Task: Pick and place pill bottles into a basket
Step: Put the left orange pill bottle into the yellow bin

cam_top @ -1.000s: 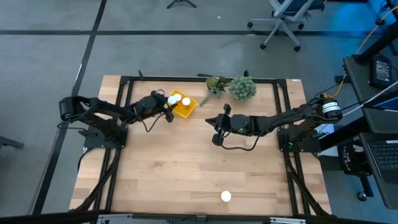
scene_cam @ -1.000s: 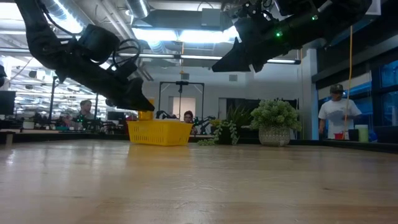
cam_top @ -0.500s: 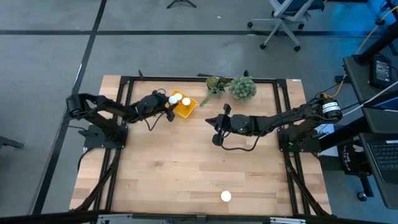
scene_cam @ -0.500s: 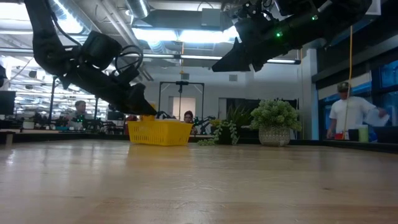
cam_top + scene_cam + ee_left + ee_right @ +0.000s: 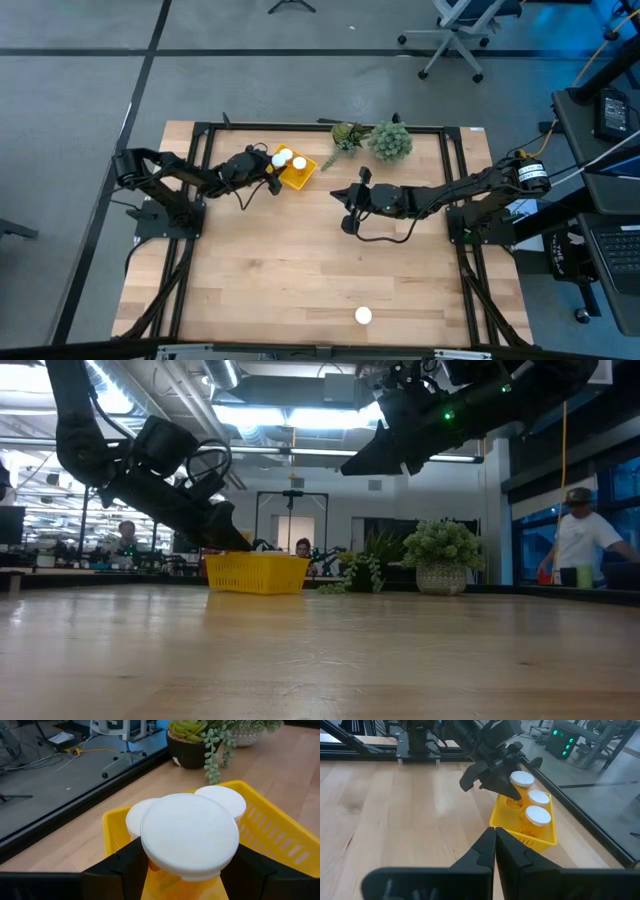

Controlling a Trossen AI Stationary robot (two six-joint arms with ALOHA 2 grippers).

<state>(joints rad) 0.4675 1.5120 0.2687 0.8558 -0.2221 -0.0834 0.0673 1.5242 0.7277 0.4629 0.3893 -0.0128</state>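
My left gripper [image 5: 271, 168] is shut on an orange pill bottle with a white cap [image 5: 190, 835] at the left corner of the yellow basket [image 5: 300, 178]. Two more white-capped bottles [image 5: 538, 798] [image 5: 538, 815] stand upright inside the basket. A fourth bottle [image 5: 363, 316] stands alone on the table near its front edge. My right gripper [image 5: 345, 205] is shut and empty. It hangs above the table's middle, to the right of the basket, and its fingers point toward the basket. My left gripper pinches the bottle's orange body [image 5: 172, 882] just under the cap, one finger [image 5: 120, 865] on each side. The fingers come from the table's left, slanting down. The bottle stands upright in the hold. I cannot tell whether its bottom rests on the basket.
Two potted green plants [image 5: 390, 140] [image 5: 347, 133] stand at the table's far edge, right of the basket. The wide wooden tabletop [image 5: 300, 270] lies between the basket and the lone bottle. People show in the room beyond the table [image 5: 580, 545].
My left gripper has gone down with the bottle toward the basket's left corner. In the low view the orange body stood above the basket's rim a second ago; now it is hidden behind the rim and fingers. The gripper stays shut on the bottle.
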